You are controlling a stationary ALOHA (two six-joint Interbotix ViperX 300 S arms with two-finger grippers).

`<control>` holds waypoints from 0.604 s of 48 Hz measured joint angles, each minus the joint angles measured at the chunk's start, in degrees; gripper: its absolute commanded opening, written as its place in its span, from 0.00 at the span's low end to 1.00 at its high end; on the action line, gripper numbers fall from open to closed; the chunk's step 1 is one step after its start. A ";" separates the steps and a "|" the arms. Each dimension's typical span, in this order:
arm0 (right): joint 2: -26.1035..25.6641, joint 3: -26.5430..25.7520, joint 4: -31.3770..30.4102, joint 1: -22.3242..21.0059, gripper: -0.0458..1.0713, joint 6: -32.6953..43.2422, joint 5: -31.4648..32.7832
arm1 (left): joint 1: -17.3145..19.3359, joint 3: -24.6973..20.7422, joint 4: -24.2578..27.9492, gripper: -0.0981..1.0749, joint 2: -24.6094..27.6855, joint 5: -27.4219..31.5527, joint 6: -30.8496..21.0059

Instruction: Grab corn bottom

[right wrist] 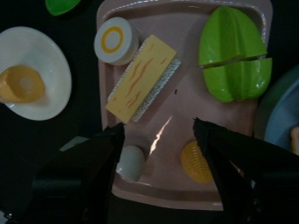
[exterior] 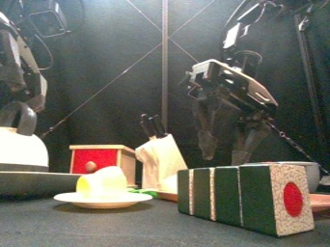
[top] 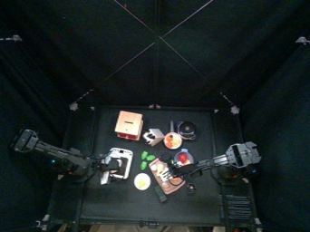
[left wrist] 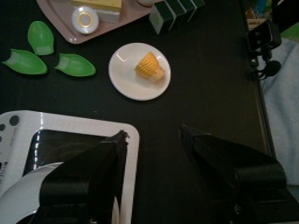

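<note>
Yellow corn [right wrist: 20, 83] sits on a white plate [right wrist: 47, 52]; the wide-open right claw [right wrist: 158, 153] should shift over it, then descend.

corn [left wrist: 149, 65] | stubby yellow piece | lying on white plate [left wrist: 126, 77]

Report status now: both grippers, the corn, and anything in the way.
Left gripper open, empty, back from the corn. Right gripper open over the pink tray. Corn on white plate, untouched. Nothing on it.

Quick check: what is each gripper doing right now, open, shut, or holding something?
Left gripper: open, holding nothing, above the table beside the white plate with the corn.
Right gripper: open wide, empty, over the pink tray.
</note>
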 measured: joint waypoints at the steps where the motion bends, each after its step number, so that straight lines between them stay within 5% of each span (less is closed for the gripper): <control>1: 0.09 -0.35 -0.09 0.18 0.89 0.00 0.00 | -0.09 0.00 -0.09 0.83 0.00 -0.09 0.00; 29: 13.45 -19.51 -5.10 6.15 0.89 -0.09 0.26 | -1.32 0.00 0.18 0.83 -3.60 -4.75 0.70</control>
